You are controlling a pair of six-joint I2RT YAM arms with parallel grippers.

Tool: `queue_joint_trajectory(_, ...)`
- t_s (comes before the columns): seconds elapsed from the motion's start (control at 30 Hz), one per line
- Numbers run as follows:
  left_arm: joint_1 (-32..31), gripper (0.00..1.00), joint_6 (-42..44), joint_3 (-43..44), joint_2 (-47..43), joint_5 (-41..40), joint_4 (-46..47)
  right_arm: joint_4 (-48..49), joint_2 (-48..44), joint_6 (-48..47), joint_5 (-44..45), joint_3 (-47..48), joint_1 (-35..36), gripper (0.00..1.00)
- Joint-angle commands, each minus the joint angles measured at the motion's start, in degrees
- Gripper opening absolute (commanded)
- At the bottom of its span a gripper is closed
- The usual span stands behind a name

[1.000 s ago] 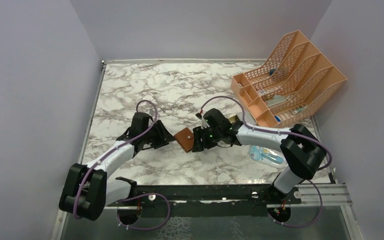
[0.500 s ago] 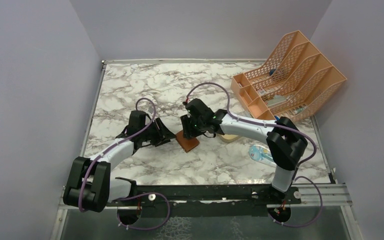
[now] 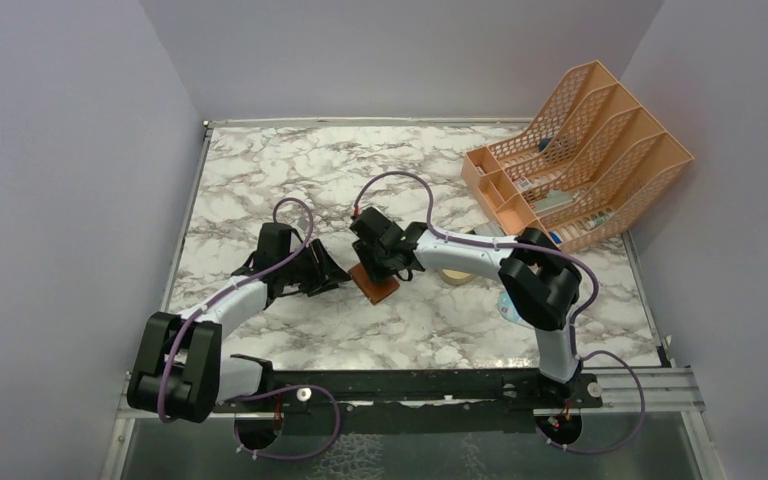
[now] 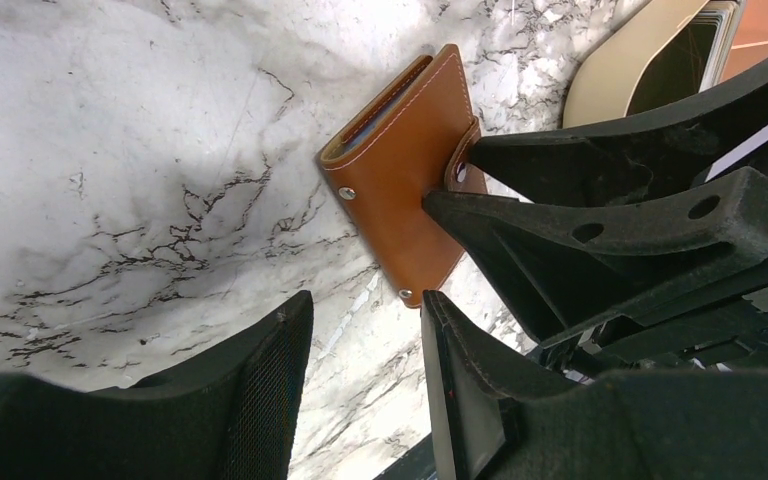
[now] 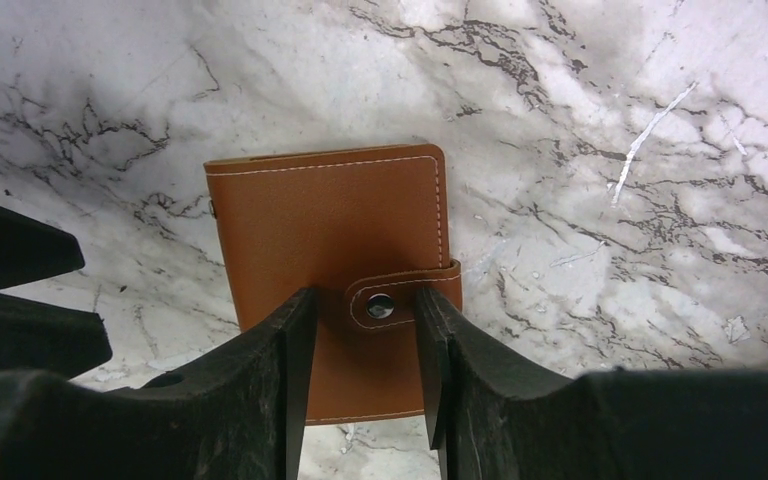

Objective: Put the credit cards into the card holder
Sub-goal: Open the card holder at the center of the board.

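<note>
- Leather holder (image 5: 330,230) lies flat on the marble top (image 5: 610,100), snapped shut. It is directly under the right gripper (image 5: 362,300) and just ahead of the left gripper (image 4: 362,305).
- Right fingers (image 5: 290,340) straddle the strap at the stud (image 5: 380,305). Jaws are narrowed; can't tell if they pinch it or only bracket it.
- Left jaws are apart with nothing between them, tips off the holder.
- Handling guess: light, soft flap, smooth hide, likely to slide. Pin the body, take the strap's free end, peel up to pop the snap.
- Cards: can't pick them out.
</note>
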Motion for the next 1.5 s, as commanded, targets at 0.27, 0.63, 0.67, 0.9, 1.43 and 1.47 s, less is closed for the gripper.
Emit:
queue_joint_trajectory(0.27,0.36,0.47,0.27,-0.69,1.13,1.03,2.12,1.47,0.63,-0.69,5.67,-3.57,0.79,0.1)
queue_joint_trajectory(0.63,0.31,0.47,1.15,-0.15,1.25,2.95,1.19,4.3,-6.28,2.21,0.61,-7.45,0.81,0.01)
queue_joint_trajectory(0.67,0.3,0.47,1.28,-0.06,1.2,3.23,1.21,4.34,-7.51,2.57,0.1,-7.84,0.75,0.01)
queue_joint_trajectory(0.9,-0.4,0.48,1.34,0.43,1.11,4.75,0.79,6.02,-16.15,5.42,-1.56,-14.97,0.78,0.01)
queue_joint_trajectory(1.43,-8.4,0.58,2.42,5.75,2.81,4.65,-2.36,14.73,-33.91,15.89,-11.32,-26.75,0.75,0.01)
queue_joint_trajectory(1.47,-8.5,0.59,2.44,6.06,2.1,4.48,-2.95,15.24,-34.43,16.01,-11.55,-27.13,0.78,0.01)
